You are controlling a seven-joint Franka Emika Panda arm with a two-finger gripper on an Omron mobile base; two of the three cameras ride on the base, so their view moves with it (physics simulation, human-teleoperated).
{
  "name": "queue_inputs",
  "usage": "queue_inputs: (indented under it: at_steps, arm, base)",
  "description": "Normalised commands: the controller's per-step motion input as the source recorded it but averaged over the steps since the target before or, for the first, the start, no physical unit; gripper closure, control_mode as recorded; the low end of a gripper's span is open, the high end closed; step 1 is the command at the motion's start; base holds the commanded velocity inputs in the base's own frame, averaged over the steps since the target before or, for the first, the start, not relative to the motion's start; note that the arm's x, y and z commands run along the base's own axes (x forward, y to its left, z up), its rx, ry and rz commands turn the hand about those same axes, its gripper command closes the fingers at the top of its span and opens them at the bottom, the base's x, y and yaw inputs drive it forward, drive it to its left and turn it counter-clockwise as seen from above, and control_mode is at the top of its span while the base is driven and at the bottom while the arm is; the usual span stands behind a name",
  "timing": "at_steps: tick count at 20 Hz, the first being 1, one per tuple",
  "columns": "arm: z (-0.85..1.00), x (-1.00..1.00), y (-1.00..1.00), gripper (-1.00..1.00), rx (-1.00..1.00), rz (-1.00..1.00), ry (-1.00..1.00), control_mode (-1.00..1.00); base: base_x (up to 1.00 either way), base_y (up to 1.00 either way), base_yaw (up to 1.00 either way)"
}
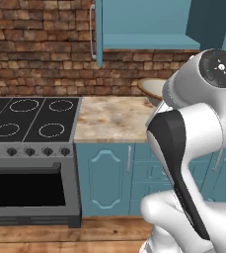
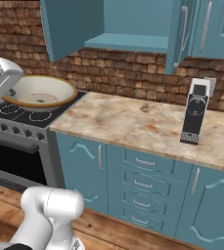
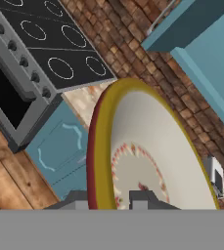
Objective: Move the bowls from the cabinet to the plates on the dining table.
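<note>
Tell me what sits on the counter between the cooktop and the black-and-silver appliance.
Nothing: in the right base view the marble counter runs bare from the cooktop to the appliance. The held bowl hangs above the cooktop end.

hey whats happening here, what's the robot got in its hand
The robot arm's gripper is shut on the rim of a bowl, cream inside with a tan-brown rim, and holds it in the air in front of the brick wall, above the cooktop and marble counter. Above, the teal wall cabinet stands open, and the part of its shelf in view is bare. A dark upright appliance sits on the counter. The dining table and plates are not in sight.
</note>
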Motion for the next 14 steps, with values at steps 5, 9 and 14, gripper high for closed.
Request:
queue_inputs:
  at_steps: [5,9,14]
  arm:
    - [0.0,0.0,0.0,1.0,0.0,0.0,0.0,1.0]
    - [0.0,0.0,0.0,1.0,0.0,0.0,0.0,1.0]
    - [0.0,0.0,0.0,1.0,0.0,0.0,0.0,1.0]
  base:
    - [-0.38,0.2,0.57]
    - [-0.06,0.15,0.54]
    - [0.42,0.09,0.68]
